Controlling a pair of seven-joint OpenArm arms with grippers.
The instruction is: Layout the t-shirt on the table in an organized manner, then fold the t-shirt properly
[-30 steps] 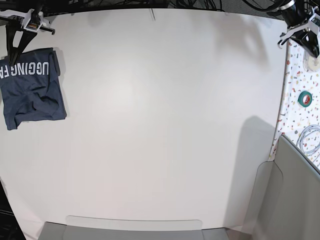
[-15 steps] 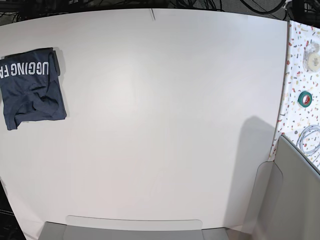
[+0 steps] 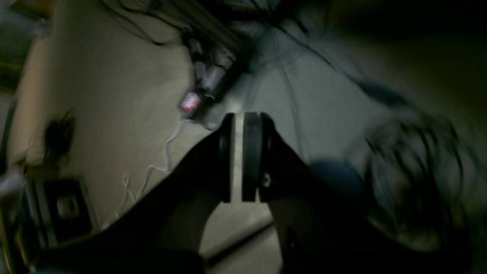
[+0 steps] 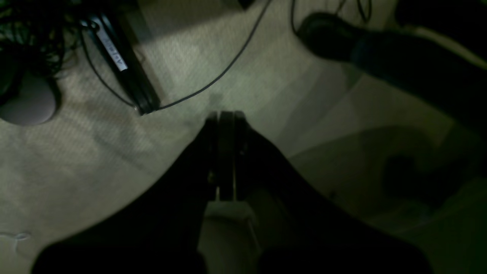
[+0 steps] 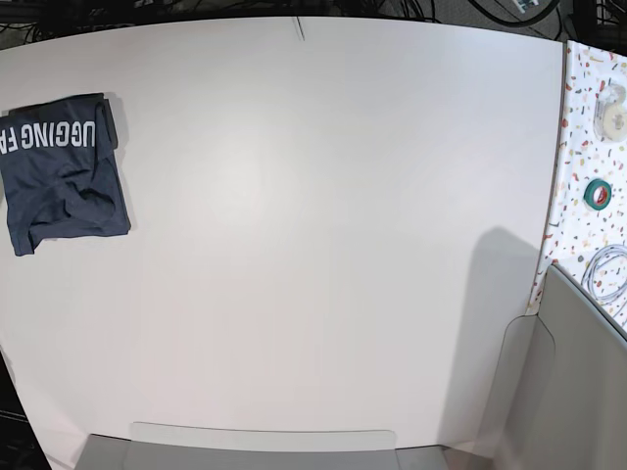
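Left claw point(image 3: 237, 156): pads nearly together with a thin sliver of light between them, nothing in it. It points off the counter at dim floor and blurred cables. Right claw point(image 4: 224, 152): pads pressed fully together, empty, also looking down at carpet, a black cable and a dark bar-shaped unit. Neither arm shows in the base view.

The t-shirt point(image 5: 61, 168) sits folded into a compact block at the far left edge of the counter point(image 5: 313, 245), white lettering up along its top band, lower half a bit rumpled (one crease bunches near the middle). Nothing touches it.

Step judgement: fold looks done, or close to it; both arms look parked away from the work. If anything is left, it's smoothing that rumpled lower panel, which would mean bringing the right arm in over the shirt's side and pressing flat without dragging the stack off the edge.

Around: speckled side surface at the right with a green tape roll point(image 5: 597, 193), a pale tape roll point(image 5: 615, 118) and a coiled white cable point(image 5: 607, 274), all well apart from the shirt. Nothing on the counter blocks a path.
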